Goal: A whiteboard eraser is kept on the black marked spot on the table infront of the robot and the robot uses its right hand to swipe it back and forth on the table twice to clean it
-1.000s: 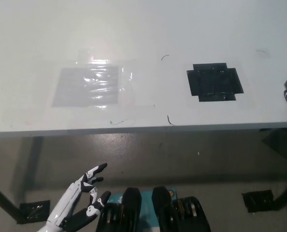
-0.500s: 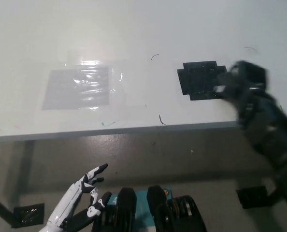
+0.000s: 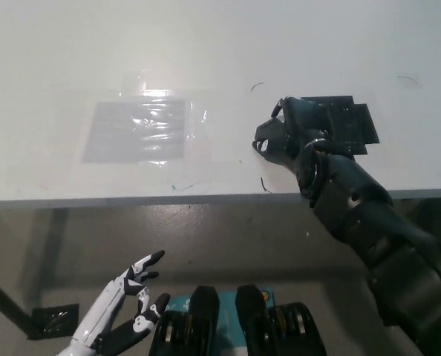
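Just right hand [image 3: 286, 135] near table [image 3: 228, 44] edge

Right hand [image 3: 289, 135] on table [image 3: 57, 59] (left hand [image 3: 124, 308] below).

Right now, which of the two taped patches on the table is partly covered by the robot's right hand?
The black patch; the right hand overlaps its left side. The grey one lies apart, uncovered.

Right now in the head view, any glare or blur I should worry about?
Head view: overhead light glares off the clear plastic sheet over the grey patch; the black right hand is sharp at the black marked spot; the white table looks washed out; white left hand rests lower left, in focus.
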